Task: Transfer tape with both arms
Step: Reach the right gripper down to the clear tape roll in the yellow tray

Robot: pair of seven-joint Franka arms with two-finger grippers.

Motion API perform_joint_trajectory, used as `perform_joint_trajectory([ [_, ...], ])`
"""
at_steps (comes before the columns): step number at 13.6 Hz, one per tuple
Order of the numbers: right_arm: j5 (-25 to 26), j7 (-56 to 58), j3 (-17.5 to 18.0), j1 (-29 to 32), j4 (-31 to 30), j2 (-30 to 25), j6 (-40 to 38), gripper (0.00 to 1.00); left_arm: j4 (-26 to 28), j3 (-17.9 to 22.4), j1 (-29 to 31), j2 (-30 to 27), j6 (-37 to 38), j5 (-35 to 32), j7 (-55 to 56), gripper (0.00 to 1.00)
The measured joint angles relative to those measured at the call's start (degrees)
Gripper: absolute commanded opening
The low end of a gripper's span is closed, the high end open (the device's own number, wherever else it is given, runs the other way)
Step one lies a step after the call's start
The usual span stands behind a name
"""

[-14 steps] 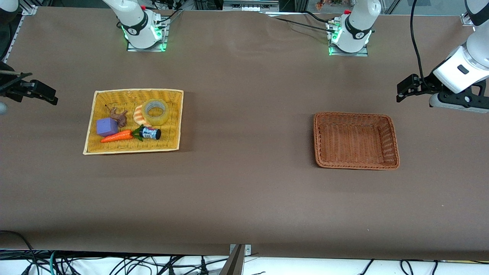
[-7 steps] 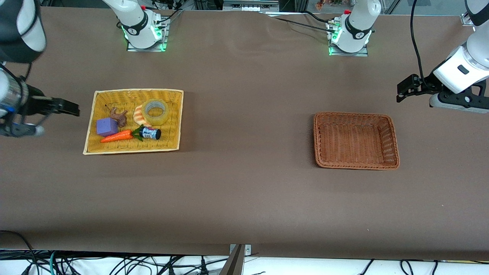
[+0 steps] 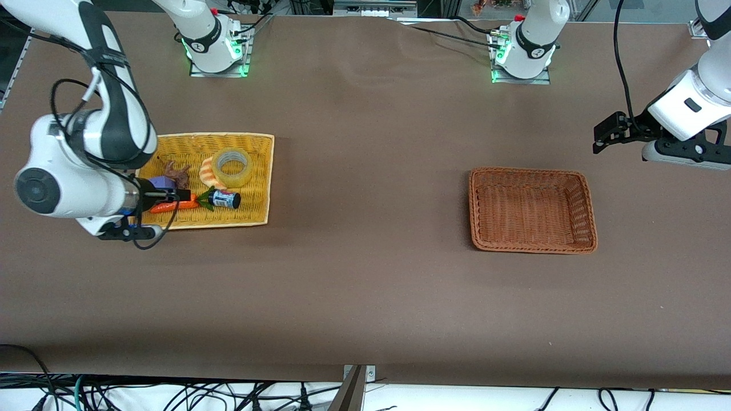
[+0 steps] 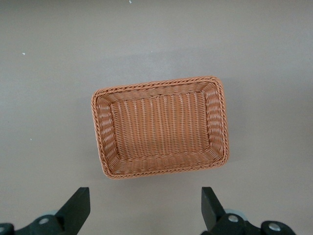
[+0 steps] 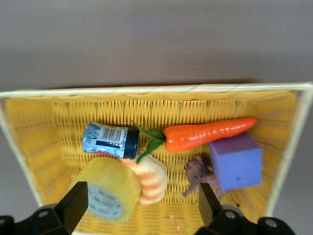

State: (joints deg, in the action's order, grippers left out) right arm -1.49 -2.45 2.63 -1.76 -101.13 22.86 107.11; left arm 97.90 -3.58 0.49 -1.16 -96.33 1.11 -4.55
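The pale yellow tape roll (image 3: 232, 166) lies in the yellow wicker tray (image 3: 205, 136), leaning against an orange-striped croissant toy (image 3: 206, 170). My right gripper (image 3: 181, 198) hangs open and empty over the tray, above the carrot and purple block. In the right wrist view the tape (image 5: 108, 196) lies by one open finger, with the gripper (image 5: 142, 210) over the tray (image 5: 146, 90). My left gripper (image 3: 599, 137) waits open and empty in the air at the left arm's end of the table; its wrist view shows the gripper (image 4: 145, 210) beside the brown basket (image 4: 161, 84).
The tray also holds a toy carrot (image 5: 210, 134), a purple block (image 5: 235, 161), a small blue-labelled bottle (image 5: 110, 140) and a brown animal figure (image 5: 198, 178). The brown wicker basket (image 3: 528, 170) stands empty toward the left arm's end of the table.
My right arm has swung in from the table's end and its gripper is now over the yellow tray. The left arm and the objects have not moved.
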Motion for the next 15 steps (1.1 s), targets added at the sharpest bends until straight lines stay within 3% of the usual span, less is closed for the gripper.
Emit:
perform_joint_trajectory([
  [3,-0.03,-2.01,1.51,-0.06,-9.24,-2.47,7.19,1.0,-0.02,-0.02,-0.01,0.01,0.0,0.0,0.0,1.0],
  [8,-0.03,-6.41,4.59,-0.16,-17.77,-7.44,11.34,1.0,-0.07,-0.08,-0.04,0.02,0.01,0.0,0.0,1.0],
  [12,-0.02,-6.55,5.0,-0.16,-27.38,-9.18,21.43,1.0,-0.11,-0.08,-0.04,0.02,0.01,-0.01,0.0,1.0],
  [15,-0.02,-6.56,5.2,-0.16,-30.51,-9.19,25.05,1.0,-0.27,-0.08,-0.04,0.02,0.01,-0.02,0.0,1.0],
])
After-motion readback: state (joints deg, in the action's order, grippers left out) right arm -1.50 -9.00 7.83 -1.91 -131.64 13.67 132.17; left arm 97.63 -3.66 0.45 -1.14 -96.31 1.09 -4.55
